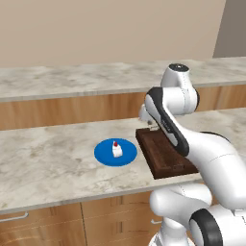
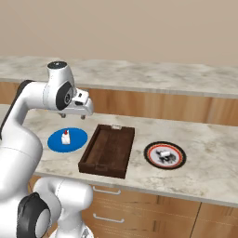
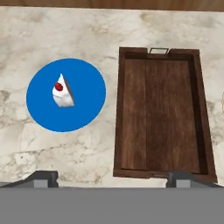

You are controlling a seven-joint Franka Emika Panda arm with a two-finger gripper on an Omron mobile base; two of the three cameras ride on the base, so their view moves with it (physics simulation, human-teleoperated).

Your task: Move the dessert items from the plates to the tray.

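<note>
Two plates, two dessert pieces and one tray sit on a pale marbled counter point(image 2: 204, 139) with wooden cabinet fronts and metal drawer handles below; behind it runs a second, higher marbled ledge point(image 1: 72, 79) on a wood-panelled step, backed by a plain beige wall. The blue plate point(image 3: 87, 87) lies to the left of the tray and carries one white cake wedge with a red top point(image 3: 62, 91), standing near the plate's middle. The dark brown wooden tray point(image 3: 159, 113) lies between the two plates, close to the blue one without touching it, with a small metal handle at its far end; its floor is bare wood. To the tray's right, in the right base view, the white plate with a red and dark ringed rim point(image 2: 177, 162) holds one small pale lump point(image 2: 163, 154), too small to make out further. The gripper point(image 2: 74, 115) hangs above the counter over the gap between the blue plate and the tray, its fingers spread wide and holding nothing.
</note>
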